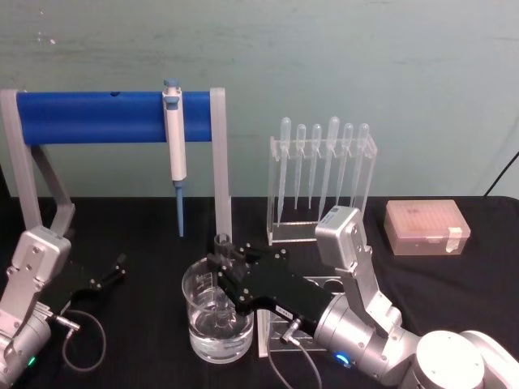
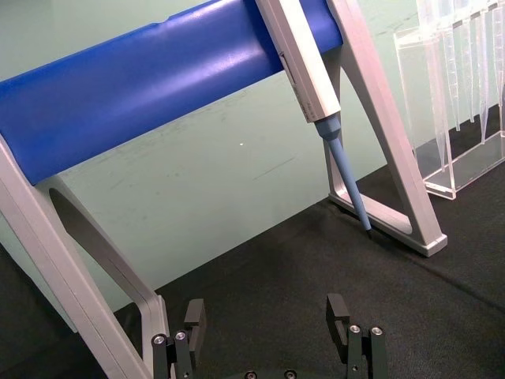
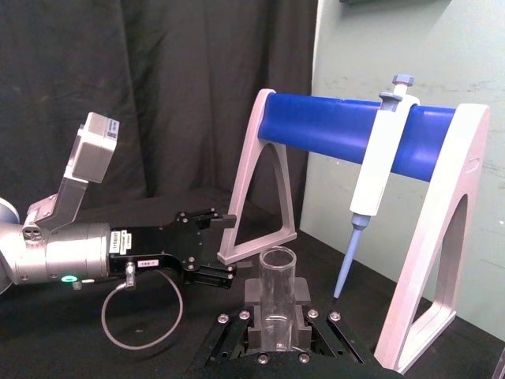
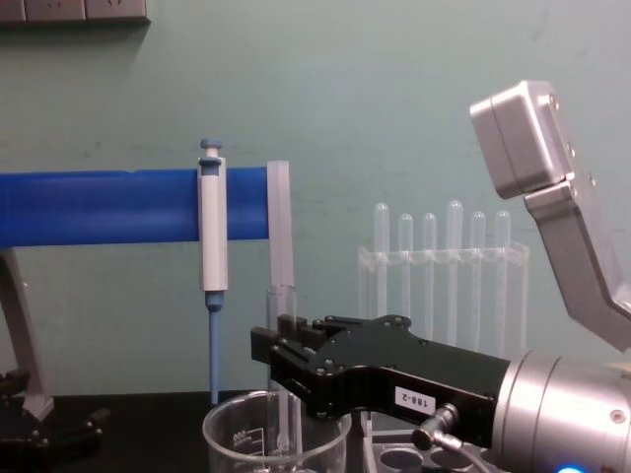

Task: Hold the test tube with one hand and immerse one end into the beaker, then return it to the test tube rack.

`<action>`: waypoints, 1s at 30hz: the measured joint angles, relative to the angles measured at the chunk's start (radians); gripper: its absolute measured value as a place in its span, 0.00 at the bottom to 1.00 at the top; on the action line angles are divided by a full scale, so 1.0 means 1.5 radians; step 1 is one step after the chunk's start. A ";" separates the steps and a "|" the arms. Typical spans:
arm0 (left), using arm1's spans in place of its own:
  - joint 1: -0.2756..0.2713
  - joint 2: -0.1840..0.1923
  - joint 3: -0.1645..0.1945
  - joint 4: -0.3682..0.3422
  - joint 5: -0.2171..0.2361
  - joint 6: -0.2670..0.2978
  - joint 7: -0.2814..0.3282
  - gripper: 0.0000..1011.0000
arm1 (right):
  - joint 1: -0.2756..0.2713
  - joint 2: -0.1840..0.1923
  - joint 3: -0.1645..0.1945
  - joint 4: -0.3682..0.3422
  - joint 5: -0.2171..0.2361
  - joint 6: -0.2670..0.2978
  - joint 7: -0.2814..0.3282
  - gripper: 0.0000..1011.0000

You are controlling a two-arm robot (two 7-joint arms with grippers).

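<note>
Test tube (image 4: pixel 282 305) stands upright, pinched in the right claw (image 4: pixel 286 357), its lower end inside the beaker (image 4: pixel 237 439) at near centre. The dip looks under way; next comes a straight lift, then a carry right to the rack (image 4: pixel 399 456). Left claw (image 2: pixel 264 316) rests spread, near left.

The clear glass test tube (image 4: pixel 282 299) vanishes mid-length behind the black ridged right gripper (image 4: pixel 279 347) clamped around it. The wide clear glass beaker (image 4: pixel 235 435) loses its base to the chest view's lower edge. The left gripper (image 2: pixel 267 306) is cropped below its fingers in its wrist view.
</note>
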 joint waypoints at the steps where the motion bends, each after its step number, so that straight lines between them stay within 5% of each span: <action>1: 0.000 0.000 0.000 0.000 0.000 0.000 0.000 0.99 | 0.000 0.000 0.000 0.000 0.000 0.000 0.000 0.22; 30: 0.000 0.000 0.000 0.000 0.000 0.000 0.000 0.99 | 0.000 0.000 0.000 0.000 0.000 0.000 0.000 0.22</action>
